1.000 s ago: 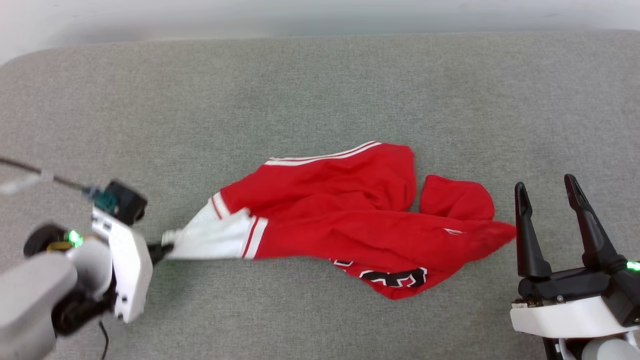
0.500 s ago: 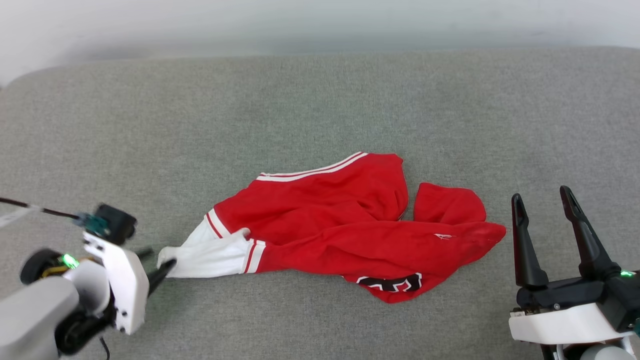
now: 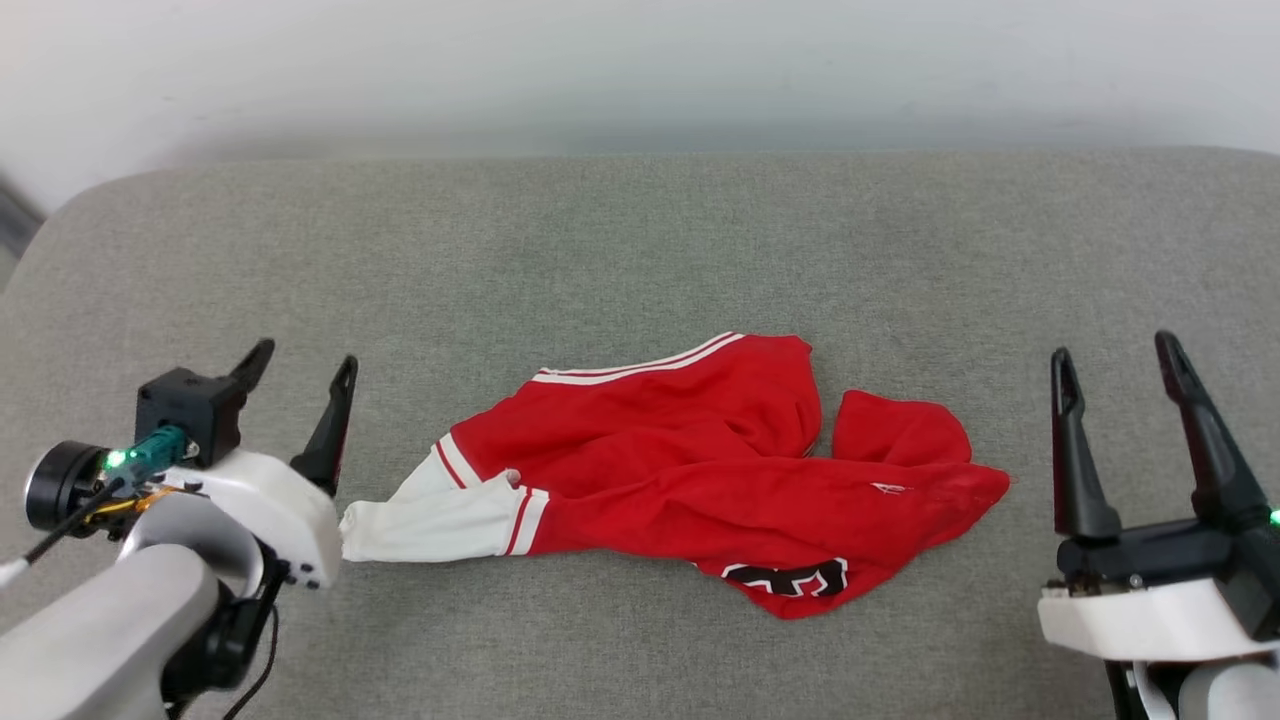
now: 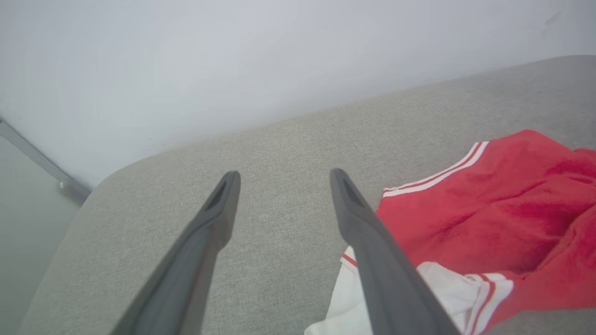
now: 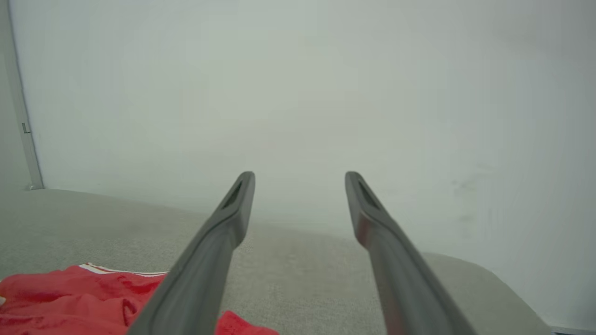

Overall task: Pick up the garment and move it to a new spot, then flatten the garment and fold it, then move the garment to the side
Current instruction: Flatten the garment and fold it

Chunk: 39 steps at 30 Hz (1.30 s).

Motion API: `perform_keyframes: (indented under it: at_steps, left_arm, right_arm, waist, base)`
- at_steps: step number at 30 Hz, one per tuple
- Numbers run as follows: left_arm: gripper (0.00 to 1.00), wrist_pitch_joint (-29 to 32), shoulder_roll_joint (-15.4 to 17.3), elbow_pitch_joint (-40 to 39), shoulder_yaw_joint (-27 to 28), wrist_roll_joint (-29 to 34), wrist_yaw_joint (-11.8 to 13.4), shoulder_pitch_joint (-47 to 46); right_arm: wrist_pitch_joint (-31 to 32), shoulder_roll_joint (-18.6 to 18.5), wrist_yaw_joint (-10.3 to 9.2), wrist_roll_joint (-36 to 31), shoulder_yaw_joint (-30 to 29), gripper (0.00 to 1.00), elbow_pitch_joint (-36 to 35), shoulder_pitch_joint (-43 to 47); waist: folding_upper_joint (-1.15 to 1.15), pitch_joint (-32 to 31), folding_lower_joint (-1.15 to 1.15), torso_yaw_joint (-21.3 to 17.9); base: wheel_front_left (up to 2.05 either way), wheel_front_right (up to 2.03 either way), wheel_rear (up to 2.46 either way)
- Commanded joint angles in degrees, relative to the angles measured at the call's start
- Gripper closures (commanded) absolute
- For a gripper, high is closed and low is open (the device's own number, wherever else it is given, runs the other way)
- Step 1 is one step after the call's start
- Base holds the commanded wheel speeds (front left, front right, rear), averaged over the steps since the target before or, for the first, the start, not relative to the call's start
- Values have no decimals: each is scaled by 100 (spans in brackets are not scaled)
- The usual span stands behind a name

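Head view: garment (image 3: 700, 470) crumpled on grey fabric surface (image 3: 640, 250)
Left pincer (image 3: 305, 355) and right pincer (image 3: 1114, 347) gape empty either side, likely placed to spread it

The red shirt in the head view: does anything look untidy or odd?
The garment lies crumpled, not flat: its body is bunched in folds, the number print is half tucked under the near edge, and one white sleeve sticks out toward the open left gripper.

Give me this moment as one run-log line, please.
left gripper: open, beside white sleeve | right gripper: open, apart | red jersey T-shirt: crumpled, unheld, on grey fabric surface
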Motion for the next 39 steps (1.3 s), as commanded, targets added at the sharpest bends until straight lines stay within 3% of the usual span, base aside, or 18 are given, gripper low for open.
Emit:
perform_keyframes:
  at_steps: [1,5,8,14,18,22,28,32,39]
  left_arm:
    - [0,-34,-60,-93,182,136,116,96]
    - [0,-35,-416,-668,1275,915,754,1011]
    - [0,-37,-783,-986,2008,1534,1019,1700]
    - [0,-38,-1607,-1329,3213,2573,1093,2892]
    - [0,-38,-2153,-1398,3779,3025,913,3489]
    - [0,-39,-2648,-1367,4131,3394,577,3772]
    - [0,-33,-3229,-1267,4506,3850,71,3820]
    - [0,-34,-3572,-1259,4752,4121,-239,3724]
    - [0,-34,-4139,-1229,5096,4525,-740,3415]
  right_arm:
    - [-11,7,-2,-35,-5,0,-21,-106]
    - [-11,8,-2,-338,52,0,-68,-543]
    - [-11,-136,-4,-523,180,0,-57,-902]
    - [-11,-897,-3,-383,838,0,638,-1620]
    - [377,-1435,-3,163,1560,0,1549,-2278]
    - [1688,-2145,-3,1092,2750,0,2197,-3050]
    - [3643,-3029,-4,2849,4547,0,2465,-4250]
    - [4826,-3317,-3,3912,5403,0,2551,-5064]
    - [6048,-3176,-3,4923,6209,0,3001,-6142]
  waist:
    - [0,-11,1,14]
    - [0,-39,1,73]
    - [0,-55,1,116]
    - [0,-115,1,185]
    - [0,-175,1,223]
    - [0,-128,1,326]
    - [0,141,1,541]
    - [0,441,1,649]
    - [0,1048,1,881]
  base:
    - [0,0,0]
    - [0,0,0]
    - [0,0,0]
    - [0,0,0]
    - [0,0,0]
    - [0,0,0]
    - [0,0,0]
    - [0,0,0]
    - [0,0,0]
